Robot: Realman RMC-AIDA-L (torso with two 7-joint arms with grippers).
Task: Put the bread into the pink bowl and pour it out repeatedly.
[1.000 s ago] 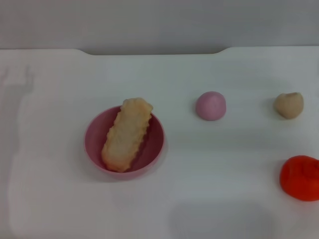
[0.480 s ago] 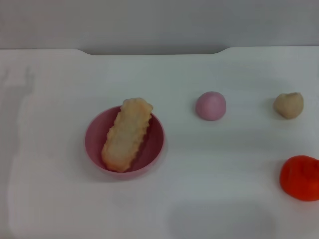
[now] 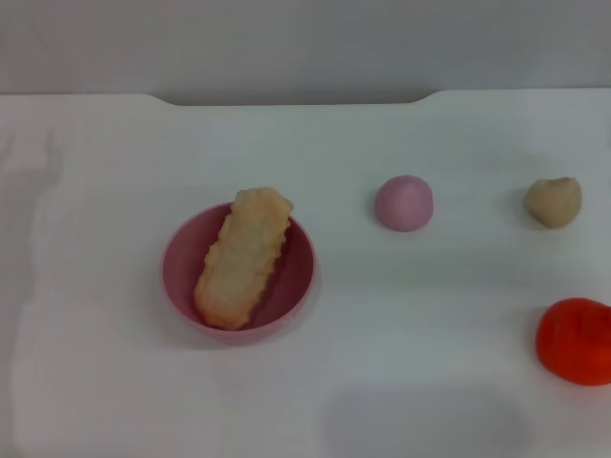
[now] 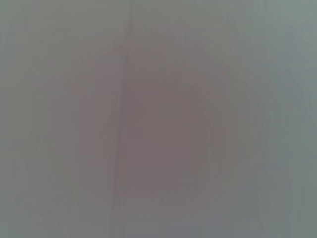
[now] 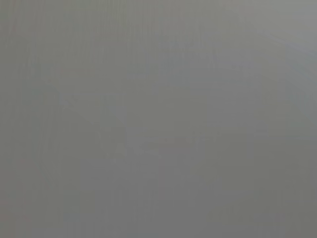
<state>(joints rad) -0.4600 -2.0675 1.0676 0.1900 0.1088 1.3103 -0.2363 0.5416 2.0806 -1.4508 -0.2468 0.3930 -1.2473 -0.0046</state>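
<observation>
The bread [image 3: 242,258] is seen lying in the pink bowl [image 3: 181,277], which stands upright on the white table [image 3: 430,334], left of the middle in the head view. The loaf is laid slantwise, with its plain pale tan, ridged side turned up. Its nearer end is settled against the bowl's inside toward the near-left wall, while its farther end is propped on the far rim and juts slightly past it.

3 other things are spread on the table to the robot's right of the bowl. A small pink dome-shaped ball [image 3: 404,202] is set nearest, slightly farther back than the bowl and apart from it. A small tan rounded lump [image 3: 553,201] is placed well beyond that, near the right edge of the view. A red-orange lump [image 3: 575,341] is found nearer the robot, cut off partly by the right edge.

Neither end effector is caught in any view: nothing of either arm is seen from the head camera, and only plain grey blur is given by both wrist cameras, so any hold cannot be told, though both grippers are part open.
</observation>
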